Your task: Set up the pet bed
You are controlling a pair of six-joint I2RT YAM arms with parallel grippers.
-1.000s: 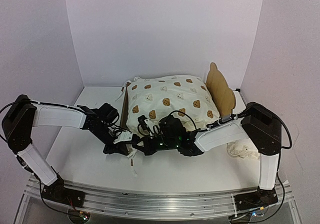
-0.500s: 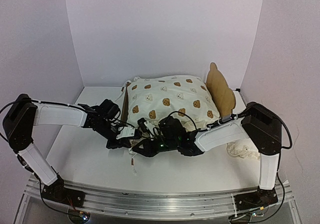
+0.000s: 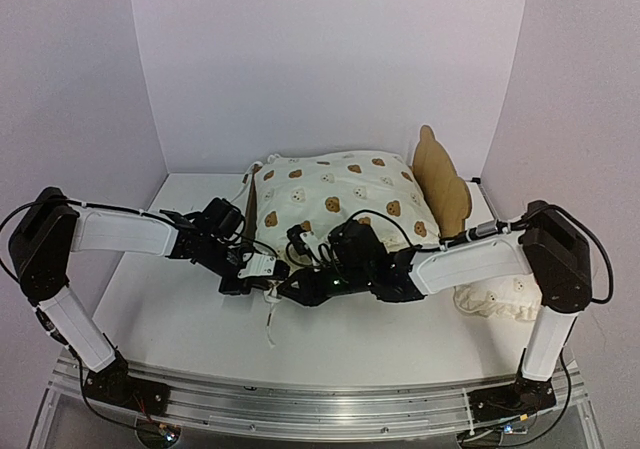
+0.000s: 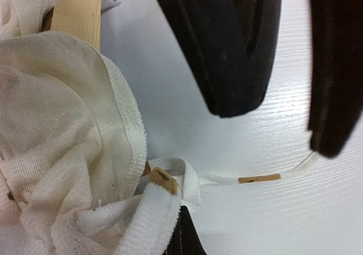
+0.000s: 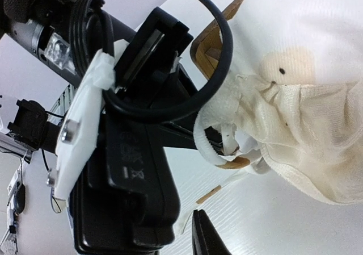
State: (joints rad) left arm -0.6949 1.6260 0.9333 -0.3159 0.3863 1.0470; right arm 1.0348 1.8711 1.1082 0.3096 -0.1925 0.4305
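The pet bed stands at the back of the table; its bear-eared plywood headboard point(image 3: 441, 176) shows at the right, and a plywood edge point(image 4: 79, 11) shows in the left wrist view. The cream bear-print cushion point(image 3: 340, 201) covers its base. My left gripper point(image 3: 256, 269) is at the cushion's front left corner, shut on a white ribbed tie strap point(image 4: 148, 216). My right gripper point(image 3: 300, 287) is open beside it, its fingers point(image 4: 238, 50) apart above a thin tie with a tan end point(image 4: 258, 179) lying on the table.
The small ruffled bear-print pillow point(image 3: 495, 299) lies on the table at the right, beside the right arm. A loose tie point(image 3: 268, 321) trails toward the front edge. White walls close in the back and both sides.
My left gripper has moved right, up to the cushion's front corner. The right arm has stretched out, its elbow shifting right, with its gripper still at that corner.
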